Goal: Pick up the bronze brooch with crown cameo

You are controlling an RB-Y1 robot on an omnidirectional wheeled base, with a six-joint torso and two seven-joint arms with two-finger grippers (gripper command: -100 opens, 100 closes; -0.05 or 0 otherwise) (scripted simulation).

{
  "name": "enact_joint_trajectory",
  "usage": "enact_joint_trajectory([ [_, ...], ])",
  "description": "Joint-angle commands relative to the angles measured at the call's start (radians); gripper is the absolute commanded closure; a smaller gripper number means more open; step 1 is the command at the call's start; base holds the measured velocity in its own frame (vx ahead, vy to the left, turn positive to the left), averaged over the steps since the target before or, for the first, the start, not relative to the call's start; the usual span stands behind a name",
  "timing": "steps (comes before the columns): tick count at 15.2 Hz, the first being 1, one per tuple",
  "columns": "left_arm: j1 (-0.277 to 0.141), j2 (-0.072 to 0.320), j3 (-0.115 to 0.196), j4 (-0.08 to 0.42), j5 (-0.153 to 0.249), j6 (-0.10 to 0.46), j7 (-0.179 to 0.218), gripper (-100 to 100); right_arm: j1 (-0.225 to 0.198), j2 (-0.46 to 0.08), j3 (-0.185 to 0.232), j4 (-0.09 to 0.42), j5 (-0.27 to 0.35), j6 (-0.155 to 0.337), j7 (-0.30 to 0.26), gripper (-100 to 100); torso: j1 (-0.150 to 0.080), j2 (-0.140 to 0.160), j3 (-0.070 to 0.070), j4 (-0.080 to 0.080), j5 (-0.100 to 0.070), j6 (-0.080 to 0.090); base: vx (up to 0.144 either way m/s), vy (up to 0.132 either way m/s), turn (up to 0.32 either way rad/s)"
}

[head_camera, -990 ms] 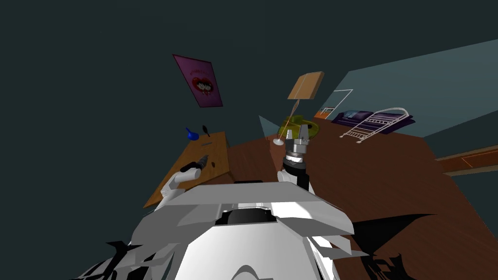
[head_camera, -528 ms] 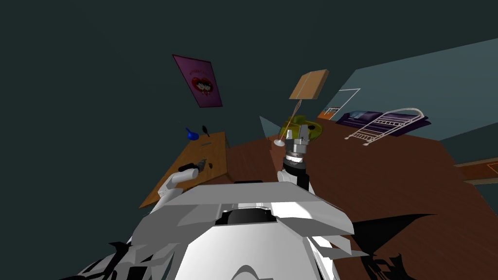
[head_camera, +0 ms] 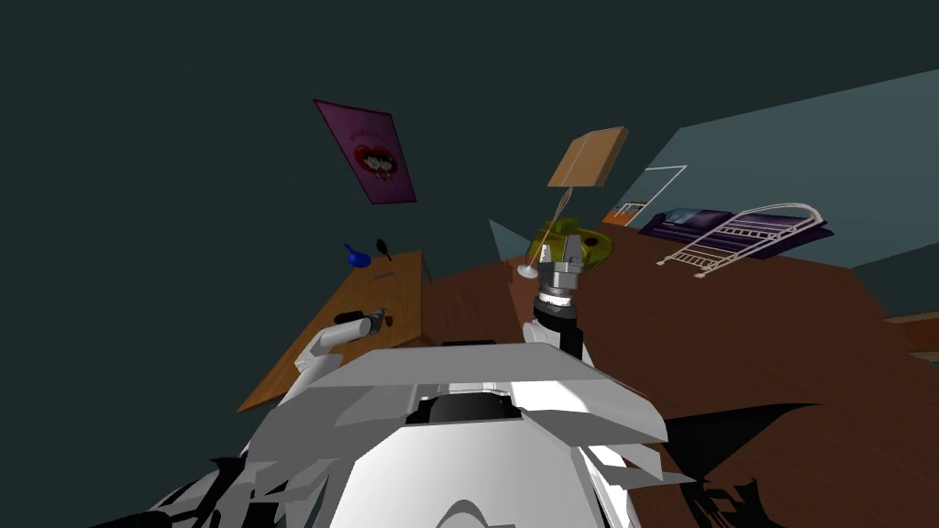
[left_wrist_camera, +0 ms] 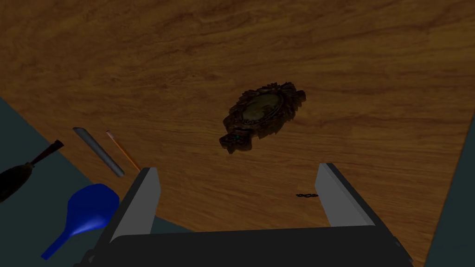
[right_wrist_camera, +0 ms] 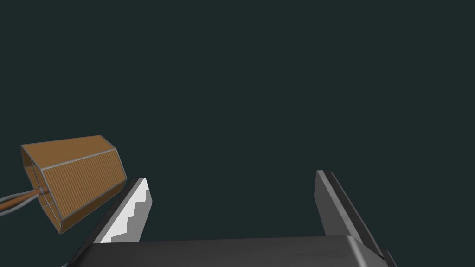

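Gaping left gripper (left_wrist_camera: 236, 167) over brooch (left_wrist_camera: 262, 116)

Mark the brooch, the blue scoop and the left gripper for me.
brooch (left_wrist_camera: 262, 113), left wrist view, on its oval centre.
blue scoop (left_wrist_camera: 93, 206), left wrist view, on its rounded bowl.
left gripper (left_wrist_camera: 237, 169), left wrist view, midway between its open fingertips.

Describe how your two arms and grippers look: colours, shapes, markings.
Left gripper: a dark box carrying two thin, flat, light grey fingers with slanted tips. Right gripper: the same build; one finger shows a white stepped patch, the other looks darker grey. In the head view the left forearm is white with a dark wrist; the right forearm is black below a ringed silver collar.
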Motion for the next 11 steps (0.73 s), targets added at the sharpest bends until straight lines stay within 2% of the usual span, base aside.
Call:
enact_joint_trajectory([
  [1, 0.005, 0.001, 0.011, 0.002, 0.008, 0.041, -0.003, -100, 0.0, 0.0, 0.0, 0.0, 0.0, 0.0, 0.0, 0, 0.0, 0.0, 0.0, 0.0, 0.0, 0.0, 0.089, -0.026, 0.042],
  [5, -0.008, 0.007, 0.037, 0.052, 0.032, 0.124, -0.014, -100, 0.0, 0.0, 0.0, 0.0, 0.0, 0.0, 0.0, 0, 0.001, -0.001, 0.0, 0.0, 0.0, 0.0, 0.111, -0.02, 0.056],
  [11, -0.019, 0.01, 0.063, 0.1, 0.055, 0.206, -0.025, -100, 0.0, 0.0, 0.0, 0.0, 0.0, 0.0, 0.0, 0, 0.004, -0.003, -0.002, -0.001, 0.001, 0.0, 0.129, 0.01, 0.054],
])
